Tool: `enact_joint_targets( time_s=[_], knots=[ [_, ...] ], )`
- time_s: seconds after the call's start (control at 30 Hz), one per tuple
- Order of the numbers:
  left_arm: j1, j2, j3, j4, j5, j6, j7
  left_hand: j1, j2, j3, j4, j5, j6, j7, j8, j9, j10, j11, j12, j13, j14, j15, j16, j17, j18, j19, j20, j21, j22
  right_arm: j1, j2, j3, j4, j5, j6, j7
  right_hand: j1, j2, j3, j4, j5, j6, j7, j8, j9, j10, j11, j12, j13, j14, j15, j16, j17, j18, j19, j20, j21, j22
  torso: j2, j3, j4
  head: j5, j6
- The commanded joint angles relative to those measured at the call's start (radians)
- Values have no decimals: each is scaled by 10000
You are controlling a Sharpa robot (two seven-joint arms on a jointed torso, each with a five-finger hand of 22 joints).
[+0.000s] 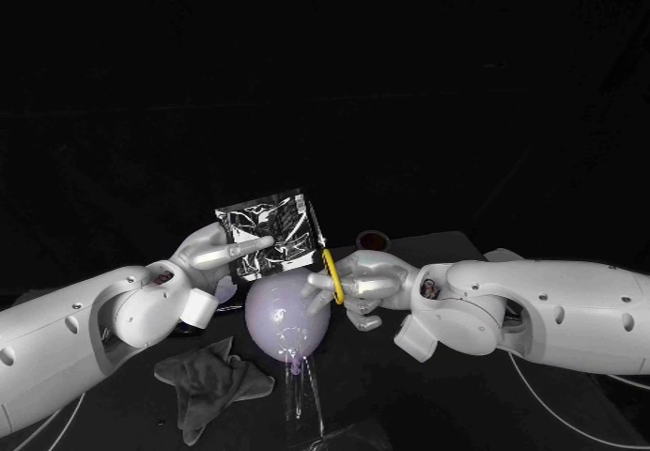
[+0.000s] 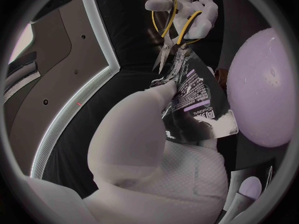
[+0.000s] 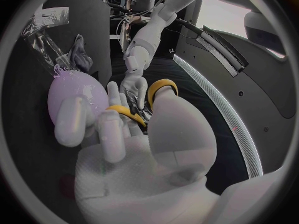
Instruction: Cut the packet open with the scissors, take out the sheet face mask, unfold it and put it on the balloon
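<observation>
Packet (image 1: pixel 271 233), silver-black foil, is held upright in the air left of centre, above the table (image 1: pixel 447 413), dark printed face toward the camera. Left hand (image 1: pixel 217 249) pinches it at its left side, thumb and fingers clamped on the foil, one finger lying across the front. Near and left, a crumpled grey cloth (image 1: pixel 210 376) lies flat on the table, apart from everything else. Balloon (image 1: pixel 287 315), pale lilac, sits just below the packet and between the two hands, knot end down on a clear stick (image 1: pixel 301 390) that runs toward the near edge. Cannot tell if the balloon touches either hand. Scissors (image 1: pixel 331 272) with yellow handles are just right of the packet, running down along its right edge. In the left wrist view the blades are nearly together, tips at the packet's edge close to the left thumb; cannot tell if they bite into the foil. Right hand (image 1: pixel 373 282) grips the scissors, fingers closed through and around the yellow loops, just right of the balloon. A small round dark object (image 1: pixel 373 241) stands on the table just behind the right hand.
</observation>
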Motion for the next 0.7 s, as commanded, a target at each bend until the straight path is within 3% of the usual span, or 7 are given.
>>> enact_joint_targets(
  time_s=[0.03, 0.23, 0.7],
  knots=[
    [19, 25, 14, -3, -43, 462, 67, -17, 91, -1, -55, 34, -3, 87, 24, 1269, 58, -38, 67, 1, 11, -66, -30, 16, 169, 4, -20, 39, -8, 3, 21, 9, -7, -80, 317, -17, 68, 114, -88, -10, -46, 93, 45, 90, 30, 114, -13, -4, -104, 776, 38, 52, 1249, 46, 53, 41, 85, 1186, -3, -7, 3, -5, -11],
    [21, 5, 15, -41, -153, 865, 62, -26, 94, -3, -52, 34, -2, 86, 25, 1274, 63, -38, 69, 2, 17, -65, -28, 21, 168, 7, -19, 42, -7, 3, 36, 9, -27, -40, 408, -46, 144, 277, -280, -19, -43, 176, -5, 153, 55, 345, -56, 9, -343, 784, -1, 83, 1276, 25, 107, 9, 194, 1210, 0, -3, -1, -2, -24],
    [25, -35, 15, -93, -668, 1689, -68, -39, 91, -8, -53, 33, 5, 82, 29, 1287, 74, -42, 75, 5, 28, -68, -23, 32, 169, 14, -20, 48, -5, 4, -8, 13, -43, 6, 474, -85, 199, 397, -400, -24, -42, 226, -27, 194, 70, 421, -74, -4, -496, 785, -18, 95, 1277, 13, 135, -8, 252, 1222, -8, 6, -11, 11, -56]
  ],
)
